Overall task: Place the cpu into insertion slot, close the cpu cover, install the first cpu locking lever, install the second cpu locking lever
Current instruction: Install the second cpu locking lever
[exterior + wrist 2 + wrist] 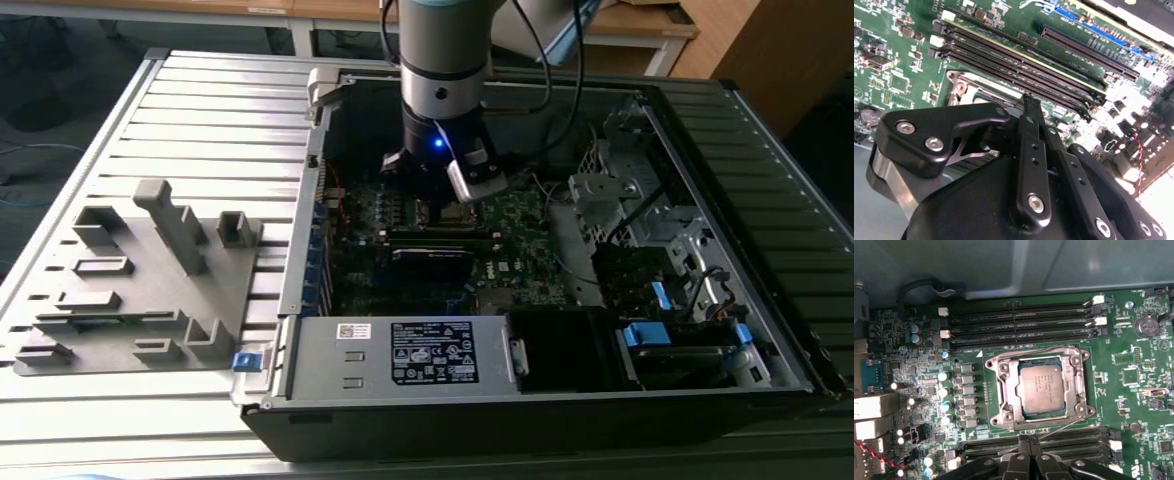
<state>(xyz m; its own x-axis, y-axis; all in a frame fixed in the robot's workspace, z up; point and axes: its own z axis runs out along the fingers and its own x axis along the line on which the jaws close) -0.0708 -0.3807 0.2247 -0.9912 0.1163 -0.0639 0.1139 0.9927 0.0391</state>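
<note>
In the first wrist view the cpu [1041,387], a dull silver square, lies in its socket on the green motherboard. The cpu cover [1005,390], a silver frame plate, is down around it. One thin wire lever [1034,350] lies flat along the cover's far edge. A second wire lever [1066,426] slants away from the socket's corner and runs to my fingertips. My black gripper [1028,439] is shut, its tips together at this lever; the wire is not pinched. The shut gripper [1027,100] also points at the socket edge in the second wrist view. In the exterior view the gripper [447,212] reaches down into the open case.
Long black memory slots [1019,322] run on both sides of the socket. Small capacitors [944,390] stand beside it. The case walls [300,250] surround the board, with a white-labelled silver box [400,355] in front. A grey fixture [134,280] sits at the exterior view's left.
</note>
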